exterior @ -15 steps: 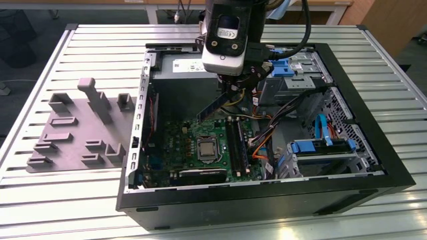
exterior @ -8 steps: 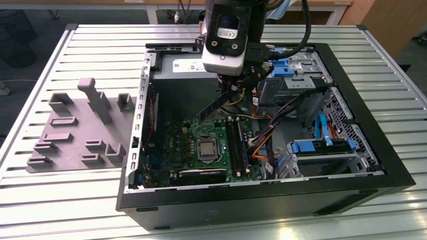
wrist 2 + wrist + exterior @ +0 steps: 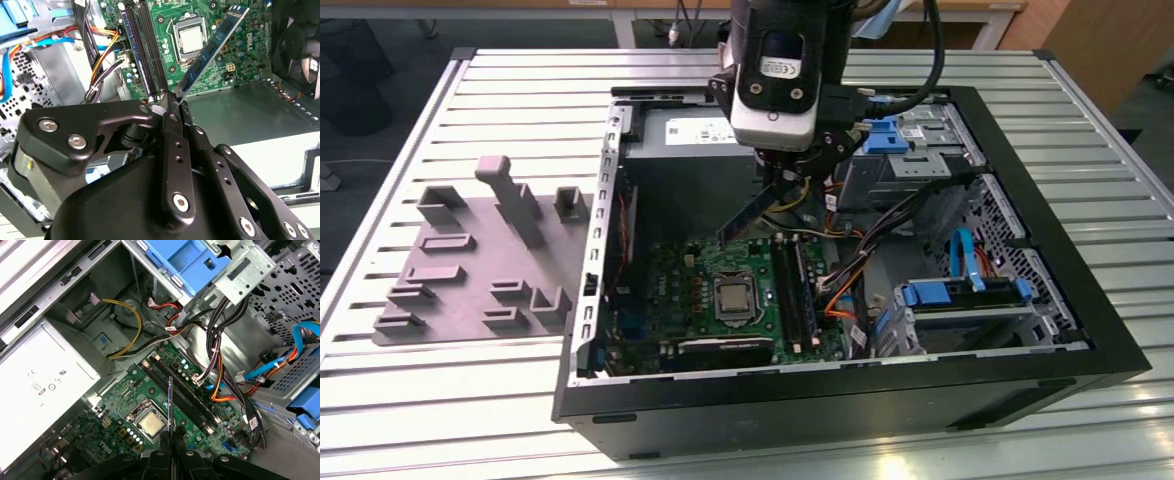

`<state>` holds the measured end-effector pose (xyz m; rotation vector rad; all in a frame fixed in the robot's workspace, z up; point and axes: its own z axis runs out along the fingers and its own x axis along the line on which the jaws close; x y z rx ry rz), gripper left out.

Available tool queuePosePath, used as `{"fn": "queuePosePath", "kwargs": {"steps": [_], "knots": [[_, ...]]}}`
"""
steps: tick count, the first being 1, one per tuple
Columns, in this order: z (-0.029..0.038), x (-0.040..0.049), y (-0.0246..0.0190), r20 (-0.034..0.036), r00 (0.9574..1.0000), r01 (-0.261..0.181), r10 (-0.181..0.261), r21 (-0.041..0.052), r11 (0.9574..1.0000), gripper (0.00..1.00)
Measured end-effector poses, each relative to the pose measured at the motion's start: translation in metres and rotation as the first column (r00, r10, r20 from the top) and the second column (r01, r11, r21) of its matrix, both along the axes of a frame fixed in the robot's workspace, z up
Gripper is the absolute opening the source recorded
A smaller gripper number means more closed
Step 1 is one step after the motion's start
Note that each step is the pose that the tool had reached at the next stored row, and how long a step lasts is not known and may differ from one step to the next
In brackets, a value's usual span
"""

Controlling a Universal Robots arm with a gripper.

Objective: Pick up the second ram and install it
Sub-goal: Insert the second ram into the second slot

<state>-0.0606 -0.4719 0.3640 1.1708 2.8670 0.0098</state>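
Gripper: gripper [image 3: 172,102] is clenching the second ram [image 3: 212,50] by one end, fingers [image 3: 170,122] pinched tight on the board edge; the rest of the stick is sticking out free.
Ram pose: hanging tilted in the exterior view [image 3: 750,215], well above the mobo, touching nothing but the fingers. In the first wrist view it's showing edge-on as a thin dark line [image 3: 170,405] over the board.
Below ram: CPU socket [image 3: 151,424] is sitting just under/beside the stick's line, so the stick isn't over its slot yet.
Slots: long black memory slots [image 3: 182,395] are lying beside the socket, toward the cable bundle [image 3: 220,360]; the one nearer the cables already holds a ram, the other is looking empty as far as I can tell.
Case: open PC case [image 3: 854,395] is lying on its side on the slatted table [image 3: 467,400].
Far side: grey holder tray [image 3: 474,265] is sitting on the exterior view's left, right beside the case.
Step (my read): pick done, carrying to slot, pre-insert.
Next move needs: ram squared up parallel w/ a slot, centred over it, then pressed straight down evenly; cables near the slot ends could snag.
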Motion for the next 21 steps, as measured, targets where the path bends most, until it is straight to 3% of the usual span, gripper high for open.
{"fn": "queuePosePath", "kwargs": {"steps": [4,21], "knots": [[0.0000,0.0001,0.0000,0.0000,0.9992,-0.040,0.040,0.0000,0.9992,0.14],[0.0000,0.0000,0.0000,0.0000,0.9987,-0.051,0.051,0.0000,0.9987,0.14]]}}
